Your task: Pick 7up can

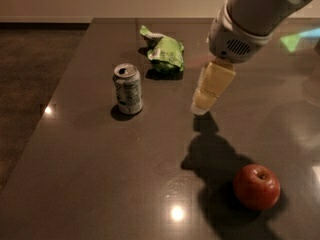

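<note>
The 7up can (pixel 128 90) stands upright on the dark table (pixel 90 174), left of centre, silver with green and white print and a pull-tab top. My gripper (pixel 201 105) hangs from the white arm that comes in from the upper right. Its pale yellow tip is above the table, to the right of the can and apart from it, with a clear gap between them. It holds nothing.
A crumpled bright green snack bag (pixel 164 51) lies behind the can, towards the far edge. A red apple (pixel 256 186) sits at the front right, in the arm's shadow. The table's left edge drops to a dark floor (pixel 30 84).
</note>
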You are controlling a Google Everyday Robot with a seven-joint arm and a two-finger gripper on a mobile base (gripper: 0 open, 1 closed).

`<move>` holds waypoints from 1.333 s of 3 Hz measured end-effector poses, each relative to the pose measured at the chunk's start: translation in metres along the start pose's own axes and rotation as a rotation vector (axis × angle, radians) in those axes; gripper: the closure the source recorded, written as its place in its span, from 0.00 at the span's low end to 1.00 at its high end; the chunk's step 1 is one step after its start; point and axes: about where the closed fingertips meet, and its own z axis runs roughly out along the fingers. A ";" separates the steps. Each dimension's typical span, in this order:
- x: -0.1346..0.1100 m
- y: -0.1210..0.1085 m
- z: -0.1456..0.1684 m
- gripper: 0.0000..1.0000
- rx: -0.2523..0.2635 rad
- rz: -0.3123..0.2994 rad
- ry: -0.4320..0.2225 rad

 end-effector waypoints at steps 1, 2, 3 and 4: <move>-0.032 -0.010 0.025 0.00 -0.012 0.044 -0.051; -0.062 -0.018 0.049 0.00 -0.019 0.090 -0.117; -0.087 -0.017 0.069 0.00 -0.039 0.112 -0.172; -0.108 -0.011 0.090 0.00 -0.087 0.138 -0.217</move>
